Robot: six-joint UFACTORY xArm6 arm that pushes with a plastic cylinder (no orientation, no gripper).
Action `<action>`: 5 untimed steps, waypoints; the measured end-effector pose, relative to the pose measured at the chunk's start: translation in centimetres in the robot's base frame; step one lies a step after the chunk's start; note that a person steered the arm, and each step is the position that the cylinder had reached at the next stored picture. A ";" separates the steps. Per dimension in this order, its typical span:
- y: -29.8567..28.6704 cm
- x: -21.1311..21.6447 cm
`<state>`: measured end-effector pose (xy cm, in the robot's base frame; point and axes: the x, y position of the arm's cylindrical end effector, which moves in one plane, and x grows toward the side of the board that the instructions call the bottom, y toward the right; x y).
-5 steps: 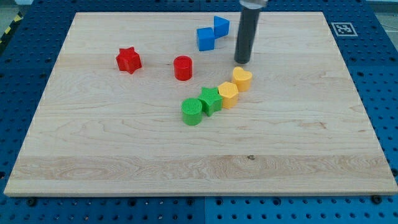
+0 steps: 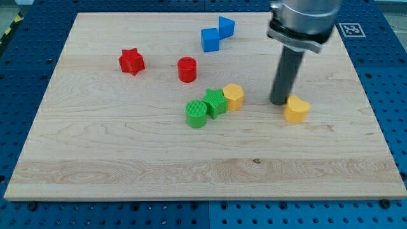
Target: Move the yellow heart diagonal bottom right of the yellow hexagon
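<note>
- The yellow heart block [image 2: 297,109] lies on the light wooden board surface [image 2: 127,146], well to the view's right of the yellow hexagon block [image 2: 233,97] and a little lower than it.
- My tip [image 2: 278,102], the lower end of the straight dark rod, stands just at the view's left of the yellow heart, touching it or almost touching; I cannot tell which.
- The end effector is only this rod, so it has nothing to open or close, and it holds nothing.
- The green star block [image 2: 215,102] touches the yellow hexagon on its left side, and the green cylinder block [image 2: 196,114] sits against the star, lower and to the left.
- The red cylinder block [image 2: 187,69] is above and to the left of the hexagon; the red star block [image 2: 131,62] is further left.
- Two blue blocks, a blue cube [image 2: 210,39] and a blue triangular block [image 2: 226,26], lie together well above the hexagon.
- A black and white square marker [image 2: 351,29] is at the board's top right corner; no readable writing shows.
</note>
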<state>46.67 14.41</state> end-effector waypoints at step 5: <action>3.1 7.7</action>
<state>54.41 17.52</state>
